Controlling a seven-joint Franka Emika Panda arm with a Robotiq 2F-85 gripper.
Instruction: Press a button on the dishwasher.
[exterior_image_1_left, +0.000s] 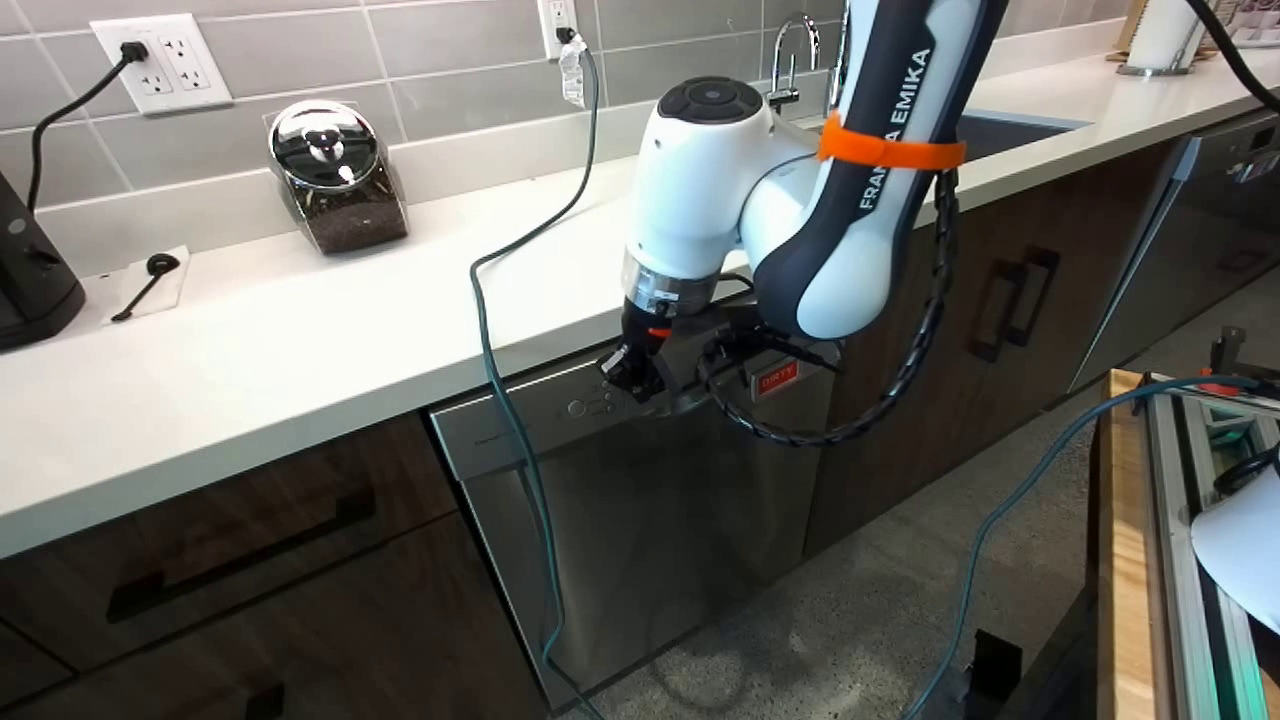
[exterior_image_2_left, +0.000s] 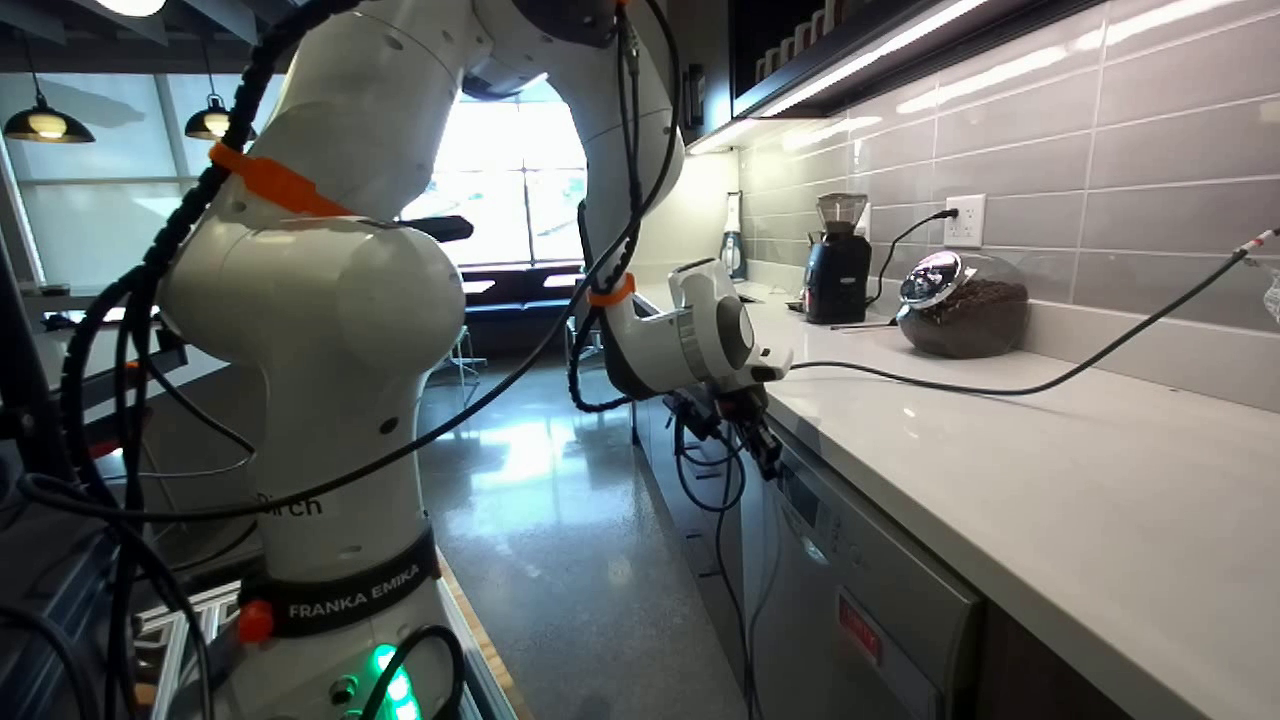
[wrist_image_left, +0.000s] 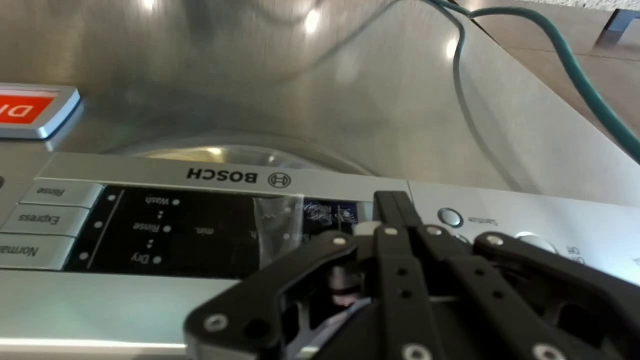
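Dishwasher (exterior_image_1_left: 655, 525) — silvery steel, seemingly brushed

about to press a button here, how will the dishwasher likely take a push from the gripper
The dishwasher will probably stay put, fitted as it is beneath the counter. Its metal looks smooth and shiny, so the gripper may skid. The buttons, edged by seams, should give slightly.

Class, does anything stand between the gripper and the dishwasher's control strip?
Nothing visible stands between the gripper and the control strip of the dishwasher. A teal cable hangs in front of the appliance, but toward the right edge of the wrist view, apart from the gripper. Whether gripper and strip touch, I cannot tell.
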